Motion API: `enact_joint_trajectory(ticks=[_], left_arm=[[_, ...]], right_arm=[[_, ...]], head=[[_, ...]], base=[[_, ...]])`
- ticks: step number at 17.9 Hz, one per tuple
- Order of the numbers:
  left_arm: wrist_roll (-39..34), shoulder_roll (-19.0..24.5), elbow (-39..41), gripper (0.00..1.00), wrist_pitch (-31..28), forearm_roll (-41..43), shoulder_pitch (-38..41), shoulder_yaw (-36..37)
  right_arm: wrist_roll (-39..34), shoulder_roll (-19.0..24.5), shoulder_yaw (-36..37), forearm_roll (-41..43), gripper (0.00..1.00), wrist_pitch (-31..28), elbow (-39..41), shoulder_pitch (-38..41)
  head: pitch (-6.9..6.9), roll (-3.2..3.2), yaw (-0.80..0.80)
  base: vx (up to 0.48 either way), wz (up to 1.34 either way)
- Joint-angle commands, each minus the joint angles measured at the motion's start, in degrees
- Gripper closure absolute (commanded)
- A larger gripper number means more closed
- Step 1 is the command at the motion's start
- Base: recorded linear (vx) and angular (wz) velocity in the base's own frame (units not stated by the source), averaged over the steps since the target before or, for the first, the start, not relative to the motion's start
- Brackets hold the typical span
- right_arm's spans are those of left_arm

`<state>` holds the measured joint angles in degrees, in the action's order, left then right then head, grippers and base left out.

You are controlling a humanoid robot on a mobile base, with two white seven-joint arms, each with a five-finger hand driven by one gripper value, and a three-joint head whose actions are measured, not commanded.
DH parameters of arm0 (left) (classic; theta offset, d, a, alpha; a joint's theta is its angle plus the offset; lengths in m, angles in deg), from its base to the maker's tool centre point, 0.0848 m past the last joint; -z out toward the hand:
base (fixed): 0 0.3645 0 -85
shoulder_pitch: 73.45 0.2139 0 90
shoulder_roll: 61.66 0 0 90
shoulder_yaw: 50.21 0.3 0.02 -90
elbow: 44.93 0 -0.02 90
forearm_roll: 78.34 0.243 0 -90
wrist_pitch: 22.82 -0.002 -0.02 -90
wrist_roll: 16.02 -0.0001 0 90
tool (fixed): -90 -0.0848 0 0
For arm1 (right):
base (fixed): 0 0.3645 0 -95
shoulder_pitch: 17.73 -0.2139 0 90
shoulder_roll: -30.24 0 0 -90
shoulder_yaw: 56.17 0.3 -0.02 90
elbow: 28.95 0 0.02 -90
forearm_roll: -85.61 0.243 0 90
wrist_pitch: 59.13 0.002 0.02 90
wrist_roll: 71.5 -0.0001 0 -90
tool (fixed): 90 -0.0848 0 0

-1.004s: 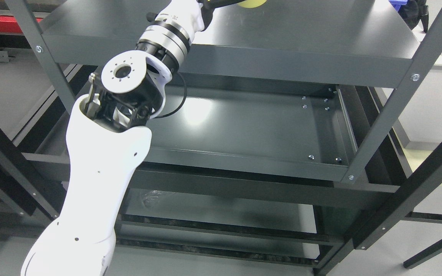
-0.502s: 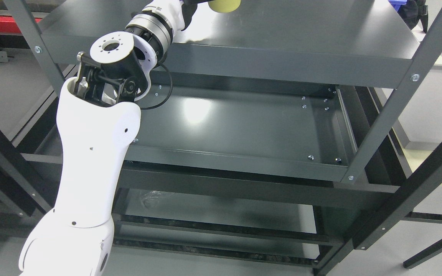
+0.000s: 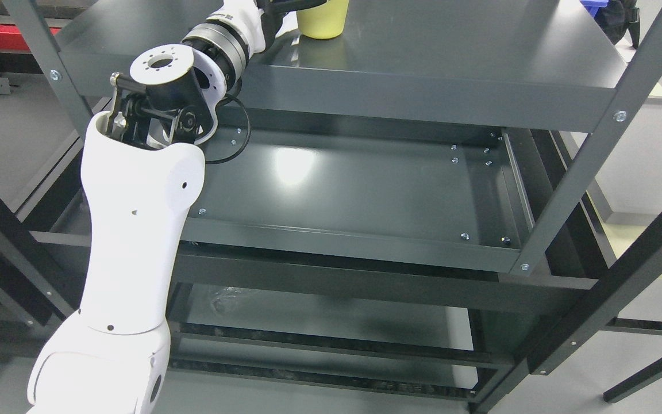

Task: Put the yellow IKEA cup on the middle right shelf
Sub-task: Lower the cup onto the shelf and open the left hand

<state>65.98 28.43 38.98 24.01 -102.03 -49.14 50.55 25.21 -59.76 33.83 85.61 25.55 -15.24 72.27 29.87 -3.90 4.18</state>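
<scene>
At the top edge, on the upper dark grey metal shelf (image 3: 451, 52): pale yellow plastic cup (image 3: 322, 20) upright, left hand (image 3: 285, 7) opening to let go of it, the bare middle shelf (image 3: 377, 190) below.

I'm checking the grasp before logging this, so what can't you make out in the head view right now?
- Left hand: cut off by the top edge; grip unclear.
- Yellow cup: rim out of frame, so contents unknown.
- Blue object: only a corner shows at the top edge.
- Right arm: not in view.
</scene>
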Motion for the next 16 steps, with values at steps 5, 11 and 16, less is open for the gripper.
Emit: enact_joint_trajectory(ticks=[5, 11, 16], left_arm=[[-0.1, 0.9, 2.0, 0.02, 6.0, 0.3, -1.1, -2.8], [0.2, 0.9, 6.5, 0.02, 6.0, -0.1, -1.6, -4.4], [15.2, 0.9, 9.7, 0.02, 5.7, -2.8, -1.8, -5.9]], right_arm=[[0.0, -1.0, -1.0, 1.4, 0.01, 0.0, 0.0, 0.8], [0.0, -1.0, -1.0, 1.4, 0.01, 0.0, 0.0, 0.8], [0.0, -1.0, -1.0, 1.4, 0.01, 0.0, 0.1, 0.8]], head=[[0.0, 0.0, 0.0], [0.0, 0.0, 0.0], [0.0, 0.0, 0.0]], base=[[0.0, 0.0], [0.0, 0.0], [0.0, 0.0]])
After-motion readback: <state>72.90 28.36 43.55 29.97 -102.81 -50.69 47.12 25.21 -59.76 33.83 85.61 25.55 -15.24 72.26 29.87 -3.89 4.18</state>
